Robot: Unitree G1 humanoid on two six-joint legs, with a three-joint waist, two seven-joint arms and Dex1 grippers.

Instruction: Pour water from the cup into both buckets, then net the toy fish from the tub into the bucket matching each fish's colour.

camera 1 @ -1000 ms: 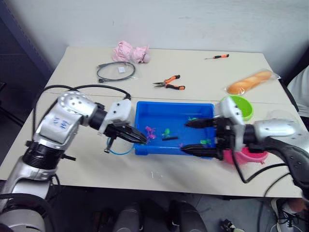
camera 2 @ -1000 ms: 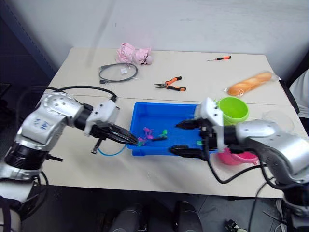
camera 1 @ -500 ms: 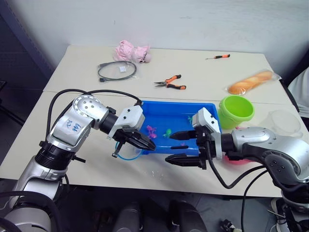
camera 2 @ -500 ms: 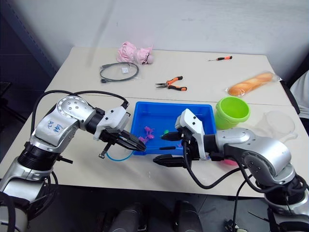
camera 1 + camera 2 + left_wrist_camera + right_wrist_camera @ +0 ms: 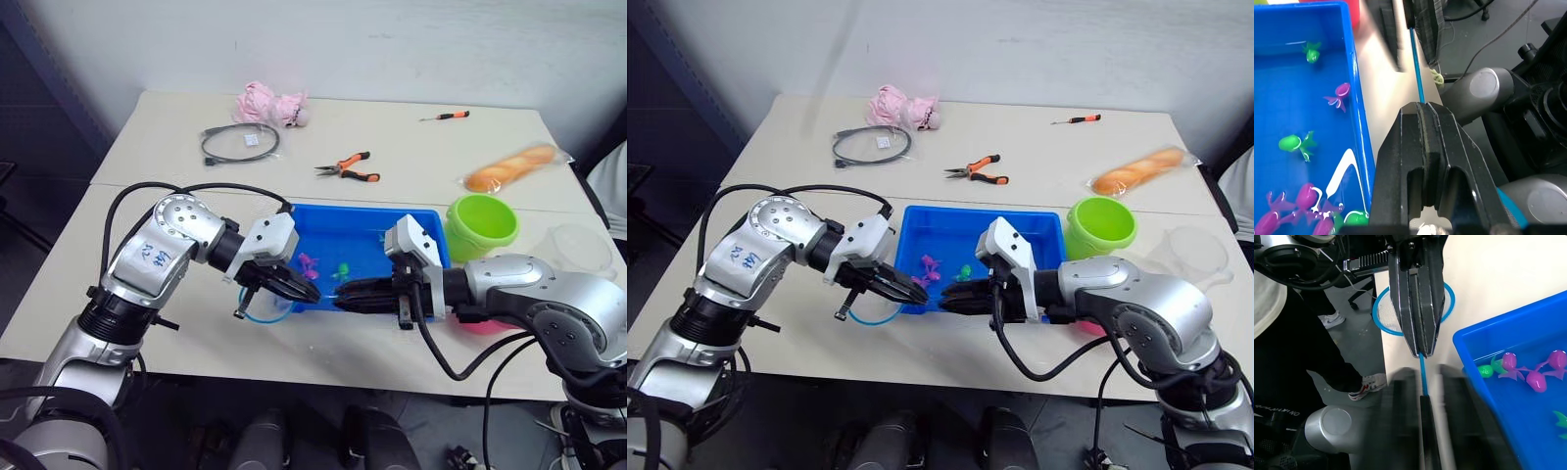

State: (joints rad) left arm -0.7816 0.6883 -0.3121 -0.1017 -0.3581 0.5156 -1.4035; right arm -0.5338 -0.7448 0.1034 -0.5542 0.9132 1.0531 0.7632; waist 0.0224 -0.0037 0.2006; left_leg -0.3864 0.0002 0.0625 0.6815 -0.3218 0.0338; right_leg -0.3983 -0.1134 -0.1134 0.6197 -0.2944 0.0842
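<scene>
Small round light-blue-rimmed mesh net (image 5: pixel 263 305) sits off the near-left corner of the shallow bright blue plastic tub (image 5: pixel 323 227), its handle pinched by the left gripper (image 5: pixel 294 290), fingers pressed together. Right gripper (image 5: pixel 351 295), fingers blurred, cannot tell if closed, sits at the tub's near rim by the handle's other end. Magenta and green toy fish (image 5: pixel 308 264) lie in the tub; bare table lies left of the net.

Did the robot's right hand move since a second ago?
Yes. The right end effector has swung from the tub's bucket-side end across its front rim, toward the net held by the left end effector.

Beige table (image 5: pixel 411 147), white wall (image 5: pixel 392 39), dark floor (image 5: pixel 39 196).
</scene>
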